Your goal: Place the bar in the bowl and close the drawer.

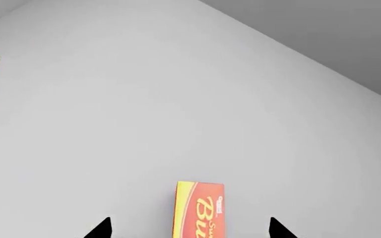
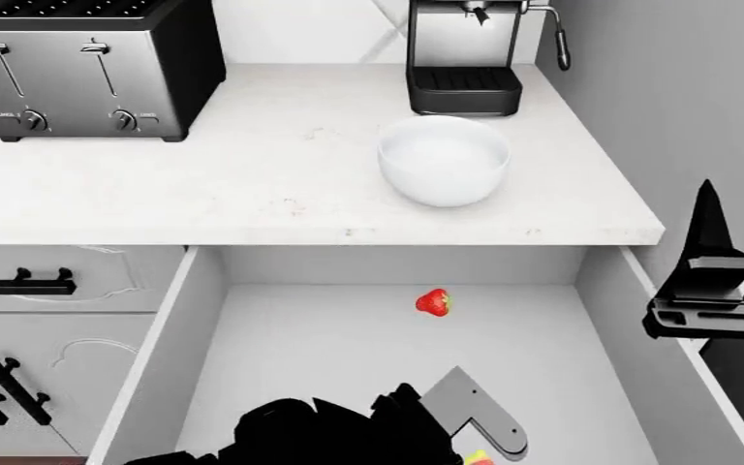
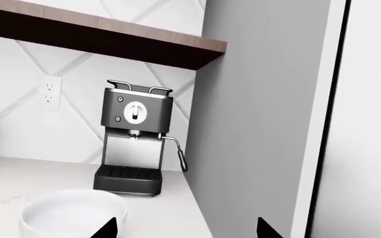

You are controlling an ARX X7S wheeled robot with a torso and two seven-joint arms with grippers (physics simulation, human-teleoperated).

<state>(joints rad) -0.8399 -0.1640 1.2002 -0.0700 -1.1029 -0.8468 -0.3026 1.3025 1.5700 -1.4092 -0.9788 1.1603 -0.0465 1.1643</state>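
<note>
Hovering low inside the open drawer (image 2: 204, 320), the left gripper (image 1: 189, 229) has its fingers spread wide around the bar (image 1: 199, 209), not yet holding it.

bar (image 1: 199, 210) cut off by frame edge, head view hides it under left arm (image 2: 333, 431), bowl (image 3: 71, 215) partly cropped

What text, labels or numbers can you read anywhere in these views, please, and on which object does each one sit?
"Bu": large white letters on the bar in the left wrist view; the rest of the word is cut off by the frame edge.
Small white print beside those letters on the bar: too small to read.
Tiny marks by the toaster knobs in the head view: too small to read.
Coffee machine: a round dial, with no readable text.
</note>
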